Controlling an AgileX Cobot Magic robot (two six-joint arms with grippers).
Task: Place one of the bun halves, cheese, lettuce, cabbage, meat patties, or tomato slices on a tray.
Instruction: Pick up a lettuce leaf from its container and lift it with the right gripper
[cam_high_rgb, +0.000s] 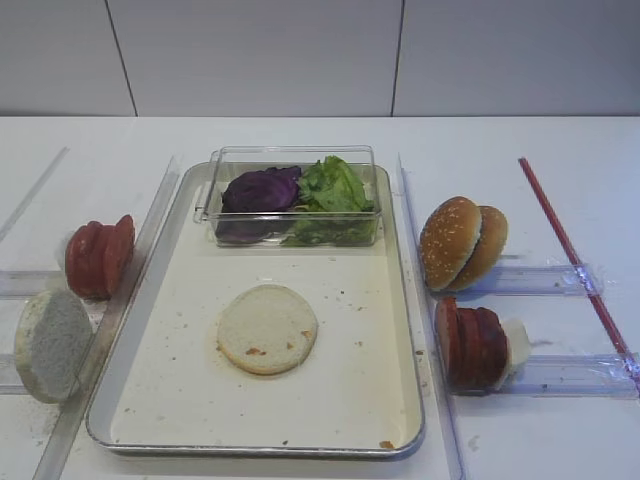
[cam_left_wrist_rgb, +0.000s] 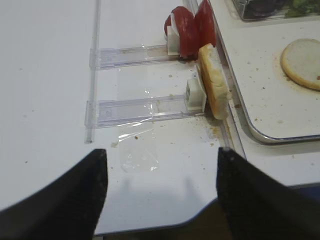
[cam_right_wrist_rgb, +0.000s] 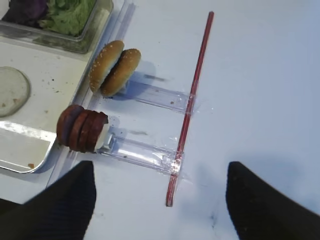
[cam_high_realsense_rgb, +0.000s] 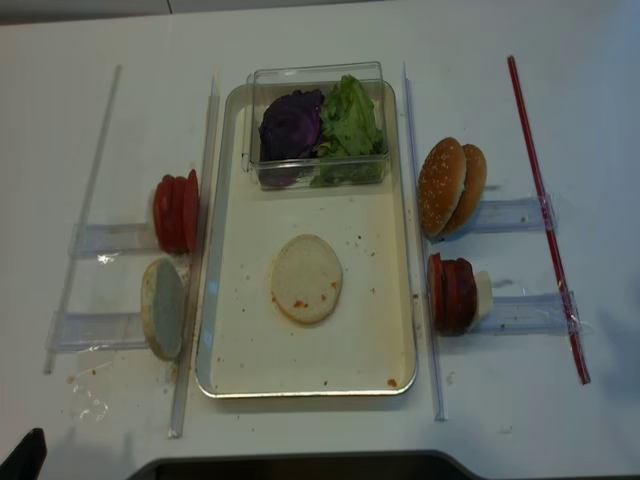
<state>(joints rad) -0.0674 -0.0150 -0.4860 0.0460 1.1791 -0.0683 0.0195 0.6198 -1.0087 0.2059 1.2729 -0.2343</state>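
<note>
Bun half (cam_high_rgb: 267, 328) lies flat at tray (cam_high_rgb: 395, 400) centre: one item placed. Clear box (cam_high_rgb: 294, 196) of cabbage and lettuce at tray's far edge. Patties (cam_high_rgb: 470, 344), sesame buns (cam_high_rgb: 462, 243) racked off tray's right edge; tomato slices (cam_high_rgb: 99, 257) off left edge. Right hand (cam_right_wrist_rgb: 160, 200) spread wide, empty, above desk. Left hand (cam_left_wrist_rgb: 160, 192) part open, empty.

Bright, even light; wrist views soft.

both hands' fingertips (cam_right_wrist_rgb: 60, 210) in view, grip perhaps empty.
</note>
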